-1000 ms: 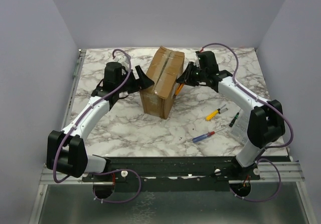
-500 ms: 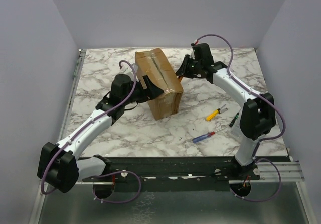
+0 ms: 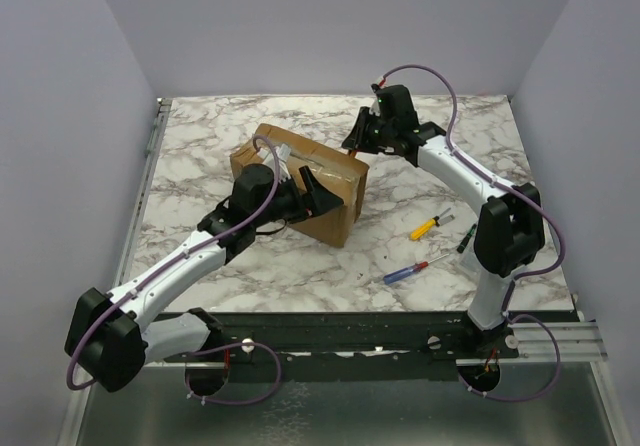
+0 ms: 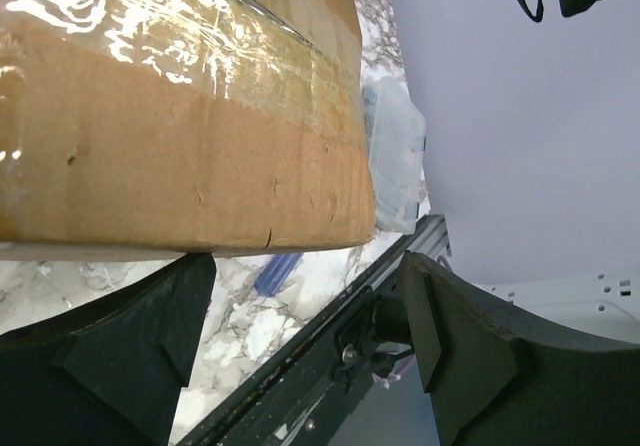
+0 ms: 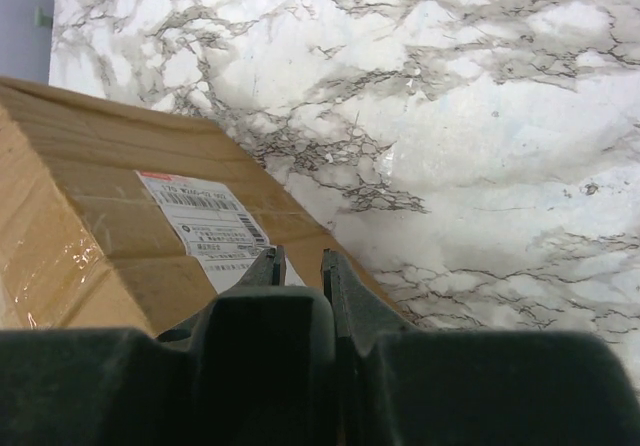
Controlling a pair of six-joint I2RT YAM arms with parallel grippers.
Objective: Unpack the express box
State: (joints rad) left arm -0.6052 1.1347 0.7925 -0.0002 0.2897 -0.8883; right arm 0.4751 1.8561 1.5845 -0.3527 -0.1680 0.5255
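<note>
The express box, brown cardboard with glossy tape, lies skewed in the middle of the marble table. It fills the upper left of the left wrist view. In the right wrist view its white label shows. My left gripper is at the box's near right corner. It stands wide open, with the box's edge just beyond its fingertips and nothing gripped. My right gripper hovers at the box's far right corner with its jaws almost together. A bit of an orange tool shows under it.
A yellow screwdriver, a red-and-blue one and a dark green one lie right of the box. A clear plastic case and a blue handle sit past the box's edge. Purple walls close in the table.
The box has swung and tipped toward the left. My left gripper has moved right along its near side. My right gripper has drawn back toward the far right corner.
</note>
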